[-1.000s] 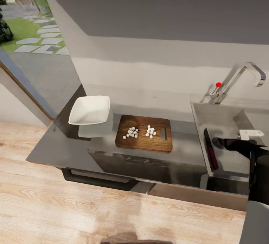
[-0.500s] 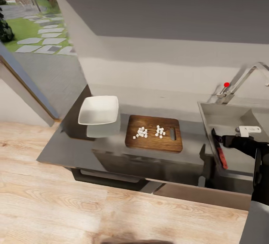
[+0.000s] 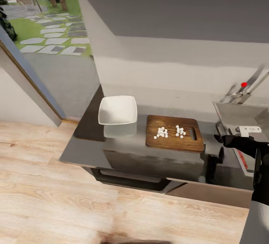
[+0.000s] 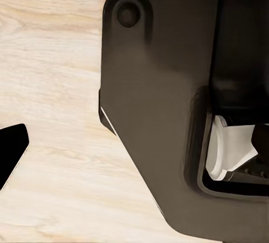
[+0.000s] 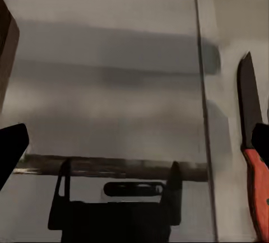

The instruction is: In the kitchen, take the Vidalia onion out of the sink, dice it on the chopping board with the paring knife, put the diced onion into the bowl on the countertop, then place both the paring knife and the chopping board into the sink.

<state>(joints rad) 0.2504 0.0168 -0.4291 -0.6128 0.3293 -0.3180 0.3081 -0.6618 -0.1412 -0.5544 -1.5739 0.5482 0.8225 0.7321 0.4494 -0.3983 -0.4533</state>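
Dark brown wooden chopping board (image 3: 175, 138) carries white onion dice (image 3: 170, 132), and the right gripper (image 3: 219, 138) beside it hangs spread, empty.

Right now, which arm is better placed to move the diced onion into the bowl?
Probably the right. The right gripper hovers above the countertop just beside the chopping board holding the diced onion; the left wrist view faces wooden floor.

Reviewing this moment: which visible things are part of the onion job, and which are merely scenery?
Job items:
chopping board
diced onion, lying on the board
bowl, with nothing in it
paring knife, lying in the sink
countertop

Scenery:
tap
wooden floor
garden path outside
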